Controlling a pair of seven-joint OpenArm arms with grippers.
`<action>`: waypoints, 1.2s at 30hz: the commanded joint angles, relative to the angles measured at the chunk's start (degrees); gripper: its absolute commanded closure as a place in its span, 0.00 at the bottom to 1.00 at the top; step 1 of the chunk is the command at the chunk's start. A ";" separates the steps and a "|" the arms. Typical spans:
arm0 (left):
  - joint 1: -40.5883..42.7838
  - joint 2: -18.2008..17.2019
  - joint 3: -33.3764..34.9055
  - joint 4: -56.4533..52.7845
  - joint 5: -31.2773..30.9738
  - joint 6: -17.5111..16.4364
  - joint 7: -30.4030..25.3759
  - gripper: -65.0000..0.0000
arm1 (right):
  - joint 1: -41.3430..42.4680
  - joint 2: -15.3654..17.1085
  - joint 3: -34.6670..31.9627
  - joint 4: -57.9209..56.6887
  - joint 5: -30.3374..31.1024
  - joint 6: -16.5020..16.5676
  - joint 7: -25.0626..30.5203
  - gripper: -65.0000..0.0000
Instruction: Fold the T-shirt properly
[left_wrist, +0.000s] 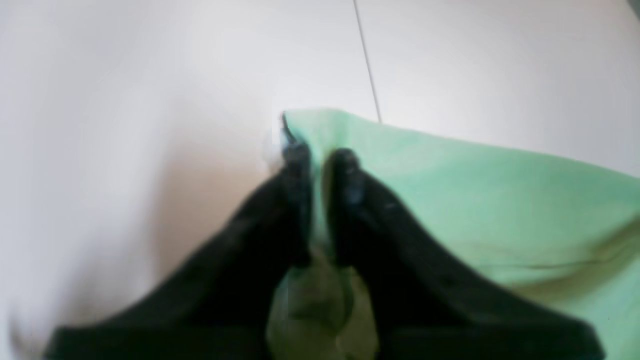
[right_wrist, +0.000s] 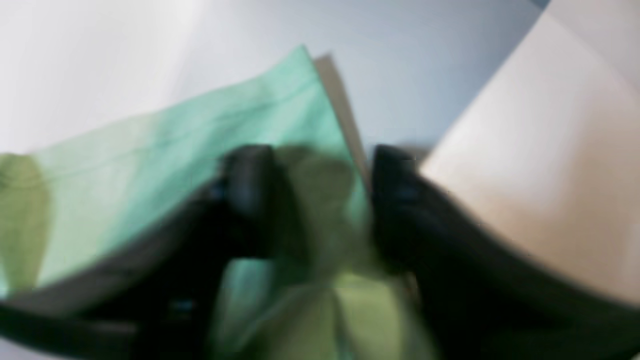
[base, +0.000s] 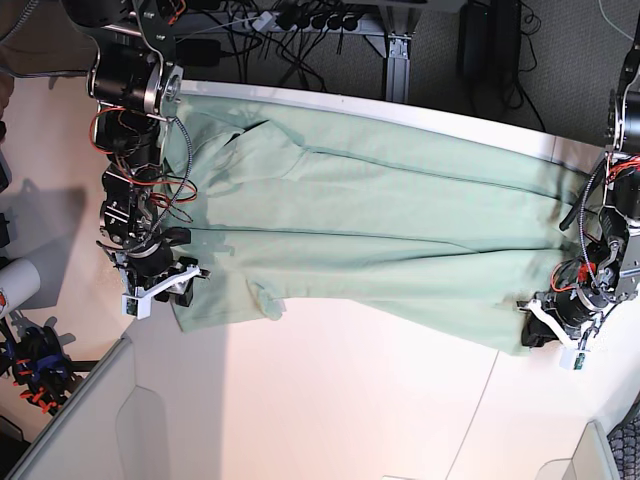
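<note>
The T-shirt (base: 370, 220) is a pale mint-green shirt spread lengthwise across the white table (base: 350, 400), with its collar end on the base view's left. At its right end, my left gripper (base: 535, 330) sits on the near hem corner. In the left wrist view this gripper (left_wrist: 320, 157) has its black fingers nearly together, pinching a fold of the T-shirt (left_wrist: 450, 190). My right gripper (base: 180, 290) is at the near left corner. In the blurred right wrist view its fingers (right_wrist: 250, 170) stand apart on either side of bunched T-shirt (right_wrist: 200, 135) fabric.
Cables and a power strip (base: 310, 20) run behind the table's far edge. A grey panel (base: 100, 430) stands at the near left, and a white roll (base: 15, 285) lies off the left edge. A thin seam (left_wrist: 367, 60) crosses the tabletop.
</note>
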 joint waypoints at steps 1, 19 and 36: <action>-1.38 -0.50 0.00 0.50 -0.17 -1.60 -1.25 1.00 | 1.40 0.63 0.07 0.72 0.35 0.17 0.09 0.85; -0.13 -3.67 0.00 5.57 -0.07 -8.62 -9.20 1.00 | -3.50 0.79 0.07 15.85 0.42 0.26 0.33 1.00; 22.56 -11.17 -5.70 38.03 2.80 -8.62 -11.72 1.00 | -28.72 5.33 0.96 52.37 1.44 0.42 0.44 1.00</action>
